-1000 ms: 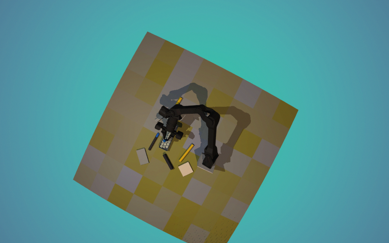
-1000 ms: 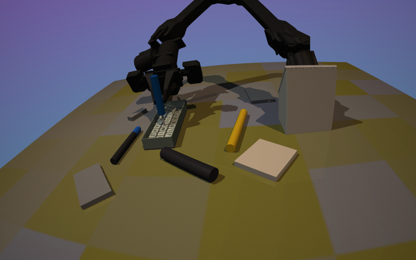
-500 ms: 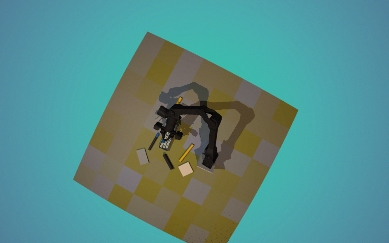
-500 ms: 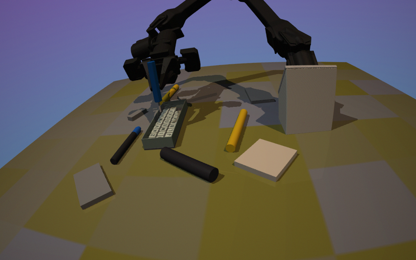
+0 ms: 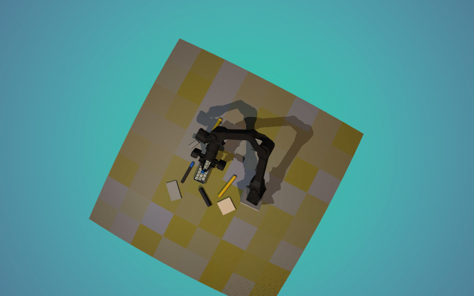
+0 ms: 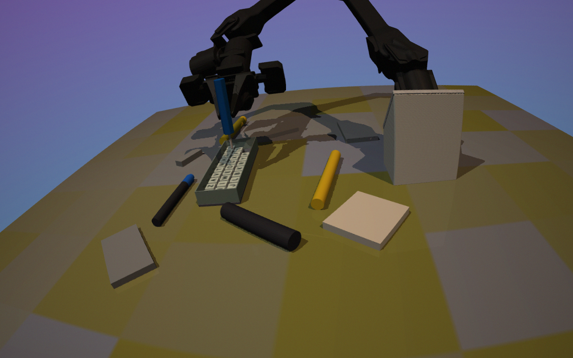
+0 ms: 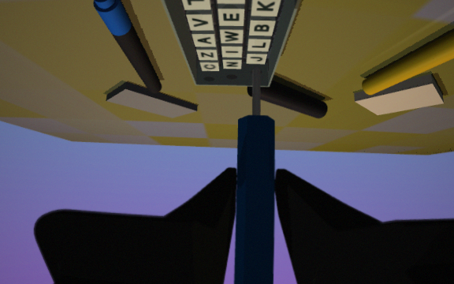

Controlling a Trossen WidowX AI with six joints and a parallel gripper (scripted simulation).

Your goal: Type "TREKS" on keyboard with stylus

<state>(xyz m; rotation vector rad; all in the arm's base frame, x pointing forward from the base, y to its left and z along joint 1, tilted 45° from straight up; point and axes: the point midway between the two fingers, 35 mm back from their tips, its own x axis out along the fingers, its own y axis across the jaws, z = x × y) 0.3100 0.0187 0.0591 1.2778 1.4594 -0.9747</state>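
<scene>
My gripper (image 6: 226, 114) (image 7: 255, 177) is shut on the blue stylus (image 5: 202, 172) (image 6: 223, 104) (image 7: 255, 146), which points down with its thin grey tip lowest. The grey keyboard (image 6: 218, 198) (image 7: 290, 37) holds white letter keys in three rows. In the exterior view the tip shows over the keyboard's far part. In the wrist view the tip's line of sight crosses just below the J key (image 7: 256, 58). The key under the tip cannot be read, and I cannot tell whether the tip touches it. T, R and S are not fully readable; E (image 7: 231, 16) and K (image 7: 266, 6) show.
A black marker with a blue cap (image 5: 187, 172) (image 6: 170, 202) lies left of the keyboard. A black cylinder (image 6: 259, 225) lies before it. Yellow rods (image 6: 326, 180) (image 5: 217, 123) lie right and behind. A grey pad (image 6: 128, 255), a cream pad (image 6: 366, 218) and a tall pale block (image 6: 426, 137) stand around.
</scene>
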